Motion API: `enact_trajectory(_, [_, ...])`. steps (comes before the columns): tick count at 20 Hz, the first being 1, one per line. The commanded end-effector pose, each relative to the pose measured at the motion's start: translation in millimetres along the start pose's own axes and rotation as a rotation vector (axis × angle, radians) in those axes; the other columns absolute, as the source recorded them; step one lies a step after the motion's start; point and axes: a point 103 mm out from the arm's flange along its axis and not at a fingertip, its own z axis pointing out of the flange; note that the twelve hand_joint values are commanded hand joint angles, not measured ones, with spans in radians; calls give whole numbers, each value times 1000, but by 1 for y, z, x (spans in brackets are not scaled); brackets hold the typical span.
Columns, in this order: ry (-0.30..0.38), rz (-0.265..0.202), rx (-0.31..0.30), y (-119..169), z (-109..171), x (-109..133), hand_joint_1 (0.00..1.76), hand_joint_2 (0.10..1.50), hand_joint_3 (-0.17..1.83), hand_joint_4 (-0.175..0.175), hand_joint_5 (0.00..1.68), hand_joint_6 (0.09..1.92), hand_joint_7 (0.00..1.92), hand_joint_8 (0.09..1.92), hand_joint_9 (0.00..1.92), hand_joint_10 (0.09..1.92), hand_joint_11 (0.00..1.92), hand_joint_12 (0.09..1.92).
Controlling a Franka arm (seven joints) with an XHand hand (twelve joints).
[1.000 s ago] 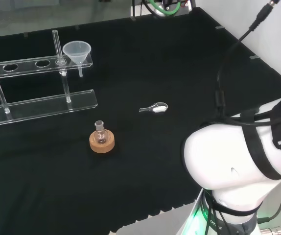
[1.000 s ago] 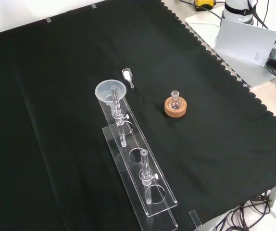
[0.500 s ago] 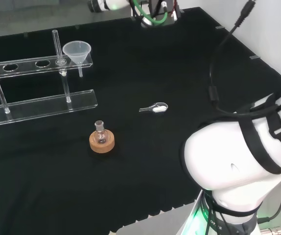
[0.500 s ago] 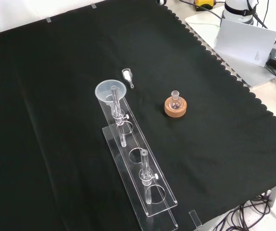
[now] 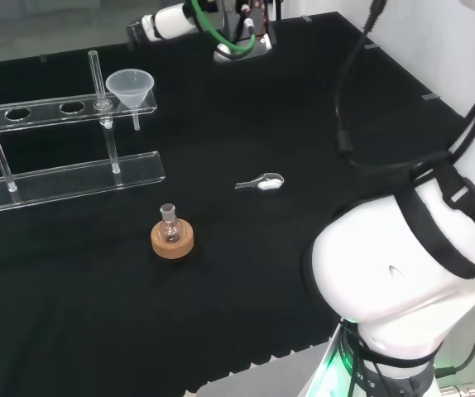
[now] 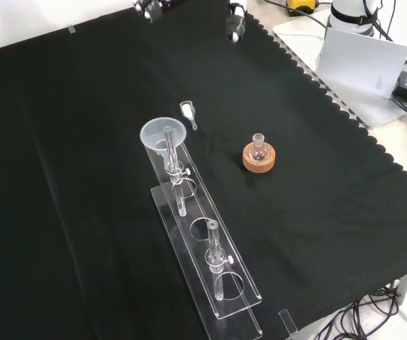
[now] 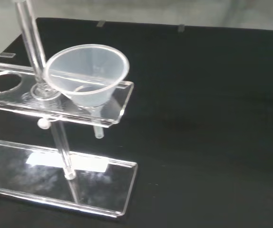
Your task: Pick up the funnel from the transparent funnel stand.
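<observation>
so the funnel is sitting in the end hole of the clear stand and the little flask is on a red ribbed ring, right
Not quite: the funnel does sit in the end hole of the clear stand, but the little flask stands on a cork ring, not a red ribbed one, as the head view shows.

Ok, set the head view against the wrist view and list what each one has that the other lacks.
Head view's own: the small round glass flask on its cork ring stand, the little clear scoop with white powder, the arm's white links, and the hand at the bench's far edge.
Wrist view's own: a close look down into the bowl of the clear plastic funnel, with nothing seen inside it.
Both: the funnel seated in the end hole of the transparent funnel stand, on the black cloth.
</observation>
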Motion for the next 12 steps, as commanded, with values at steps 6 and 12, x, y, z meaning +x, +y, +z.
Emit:
enact_trajectory(6, [102,-20,-10,47,20,42,233,698,22,52,0,87,39,87,0,87,0,775])
enact_trajectory(12, [72,-29,42,63,39,59,284,712,25,46,0,87,13,87,0,87,0,803])
